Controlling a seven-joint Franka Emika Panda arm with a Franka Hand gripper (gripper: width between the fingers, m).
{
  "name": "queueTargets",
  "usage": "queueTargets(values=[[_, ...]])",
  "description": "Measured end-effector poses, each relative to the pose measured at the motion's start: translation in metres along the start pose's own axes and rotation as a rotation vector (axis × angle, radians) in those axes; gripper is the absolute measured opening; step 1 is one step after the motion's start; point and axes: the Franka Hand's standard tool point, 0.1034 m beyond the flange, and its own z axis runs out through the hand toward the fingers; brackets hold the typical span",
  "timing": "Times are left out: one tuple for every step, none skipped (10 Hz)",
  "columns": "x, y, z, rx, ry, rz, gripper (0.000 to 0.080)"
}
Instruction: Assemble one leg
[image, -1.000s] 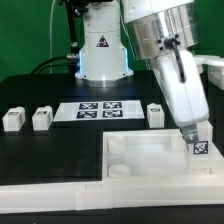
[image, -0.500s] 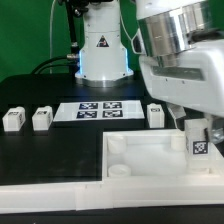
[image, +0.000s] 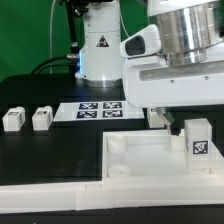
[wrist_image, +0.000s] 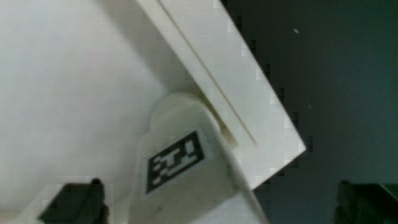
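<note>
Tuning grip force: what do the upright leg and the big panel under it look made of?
The leg: white plastic by the look, matte, no glare on its faces. Its black-and-white tag seems a flat printed sticker. The panel: likely the same matte white plastic, evenly shaded, with rounded sockets. Moulded or printed, cannot tell.

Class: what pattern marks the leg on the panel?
Black-and-white square tag on the leg; clearest in exterior view.

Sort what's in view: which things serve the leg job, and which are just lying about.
For the job:
- the leg, upright at the white panel's corner
- the white panel
- the gripper, open

Lying about:
- three spare legs
- the marker board
</note>
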Motion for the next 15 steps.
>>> queueTargets(values=[[0.002,-0.0014,0.0004,-0.017,0.003,-0.13,0.0648],[0.0017,-0.0009,0.001,-0.012,0.002,-0.085,0.0648],[0.0015,-0.0005,0.0013,-0.012,0.001,-0.087,0.0521],[0.0011,-0.0009,0.0014,-0.01,0.0,-0.031,0.0385],[0.0008,-0.001,0.0016,-0.01,0.0,0.06,0.0385],[0.001,-0.0005,0.0015,-0.011,0.001,0.157,0.0314],[0.001,-0.0001,0.0017,-0.011,0.001,0.21,0.0314],[0.0012,0.0006,0.0016,-0.004,-0.003,0.358,0.0314],[0.0018,0.0013,0.0014,0.01,-0.011,0.533,0.0314],[0.001,0.0023,0.0028,0.034,-0.027,0.752,0.0314],[0.0007,0.0027,0.0033,0.056,-0.043,0.921,0.0312],[0.0004,0.0017,0.0033,0.06,-0.055,1.024,0.0309],[-0.0001,0.0014,0.0035,0.06,-0.056,1.027,0.0309],[-0.0003,0.0017,0.0038,0.06,-0.055,1.004,0.0309],[-0.0005,0.0018,0.0039,0.06,-0.055,0.977,0.031]])
